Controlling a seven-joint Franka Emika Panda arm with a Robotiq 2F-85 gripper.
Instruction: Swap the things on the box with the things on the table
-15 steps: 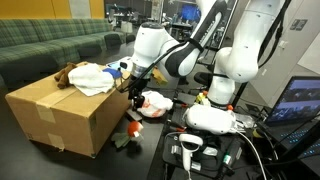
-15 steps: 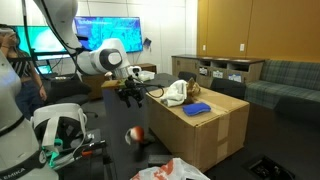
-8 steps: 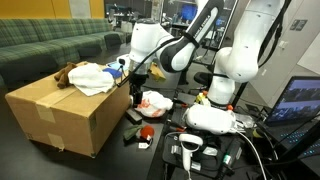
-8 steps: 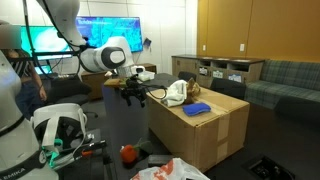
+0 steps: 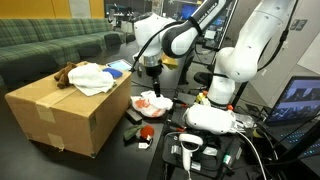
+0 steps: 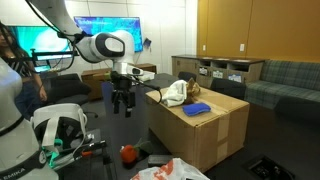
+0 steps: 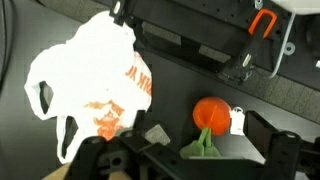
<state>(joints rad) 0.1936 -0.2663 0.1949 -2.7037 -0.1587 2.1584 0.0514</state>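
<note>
A cardboard box (image 5: pixel 70 110) (image 6: pixel 205 125) carries a white cloth (image 5: pixel 92 77) (image 6: pixel 176 92), a brown toy (image 5: pixel 65 73) and a blue item (image 5: pixel 118 68) (image 6: pixel 197 108). On the dark table lie a white plastic bag with orange print (image 5: pixel 152 102) (image 7: pixel 95 80) (image 6: pixel 170 172) and an orange toy with green leaves (image 5: pixel 146 133) (image 6: pixel 128 153) (image 7: pixel 211 113). My gripper (image 5: pixel 150 70) (image 6: pixel 122 102) (image 7: pixel 190 160) is open and empty. It hangs in the air beside the box, above the bag and the orange toy.
A white robot base (image 5: pixel 235 70) and a white device with cables (image 5: pixel 210 122) stand at the table's right side. A laptop (image 5: pixel 300 100) sits at the edge. A black clamp with an orange handle (image 7: pixel 255 40) lies beyond the bag. Sofas stand behind.
The orange toy fell from near the gripper onto the table and lies still. My gripper has risen and moved away from the box's side, over the bag.
</note>
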